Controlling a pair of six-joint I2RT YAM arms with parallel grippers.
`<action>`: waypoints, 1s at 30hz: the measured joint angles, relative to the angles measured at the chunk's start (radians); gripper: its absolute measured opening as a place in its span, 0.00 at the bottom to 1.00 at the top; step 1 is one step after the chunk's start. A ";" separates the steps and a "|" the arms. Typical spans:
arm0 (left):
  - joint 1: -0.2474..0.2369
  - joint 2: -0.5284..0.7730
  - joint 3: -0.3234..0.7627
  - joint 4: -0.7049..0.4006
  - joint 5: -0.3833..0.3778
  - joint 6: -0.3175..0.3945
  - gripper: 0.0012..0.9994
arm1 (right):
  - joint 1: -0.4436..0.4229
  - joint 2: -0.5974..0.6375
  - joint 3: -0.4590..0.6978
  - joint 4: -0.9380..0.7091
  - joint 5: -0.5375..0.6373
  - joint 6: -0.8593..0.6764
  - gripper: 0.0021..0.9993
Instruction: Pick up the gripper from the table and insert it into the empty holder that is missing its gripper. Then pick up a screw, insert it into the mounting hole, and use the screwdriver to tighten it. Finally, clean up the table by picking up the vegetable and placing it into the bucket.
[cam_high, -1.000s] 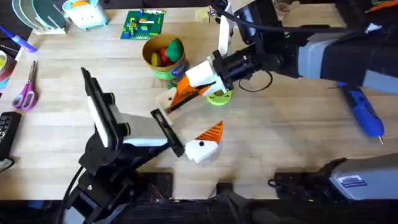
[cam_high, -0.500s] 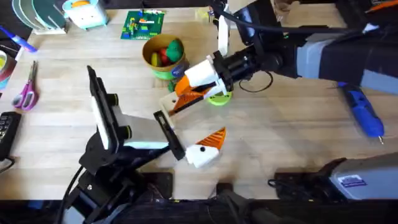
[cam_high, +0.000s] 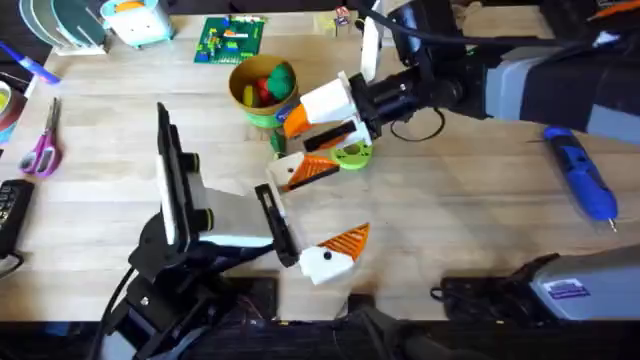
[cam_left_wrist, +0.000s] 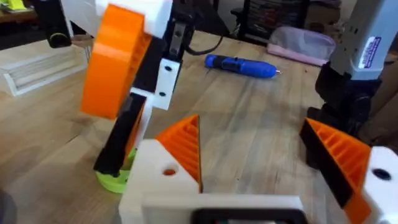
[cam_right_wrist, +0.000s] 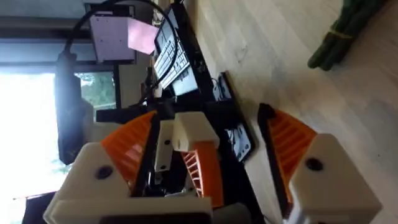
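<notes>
Slim blue screwdriver (cam_high: 581, 186) lying flat at the table's right side, well apart from the rest. Round yellow bucket (cam_high: 262, 100) upright, toy produce inside; slender dark green vegetable (cam_high: 278, 143) just beside its base. Orange ribbed gripper (cam_high: 347, 238) against white holder (cam_high: 324, 263).

Both arms are black with grey housings and looping black cables; white wedge fingers (cam_high: 325, 100) carry orange ribbed pads (cam_high: 345, 240).

1. The table (cam_high: 470, 200) is pale wood, matt, with visible grain.
2. The screwdriver (cam_high: 580, 185), near the table's right edge, is smooth blue plastic with a slight sheen.
3. The left gripper (cam_high: 335, 250) has matt white plastic fingers with ribbed orange pads.
</notes>
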 joint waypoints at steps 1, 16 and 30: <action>0.000 0.000 0.000 0.000 0.001 0.000 0.99 | -0.008 0.000 0.000 0.000 0.015 -0.004 0.94; 0.000 0.000 0.000 0.000 0.003 0.000 0.99 | -0.192 -0.150 0.000 -0.288 0.469 -0.418 0.94; 0.000 0.000 0.000 0.000 0.006 0.000 0.99 | -0.067 -0.199 -0.001 -0.419 0.890 -0.742 0.94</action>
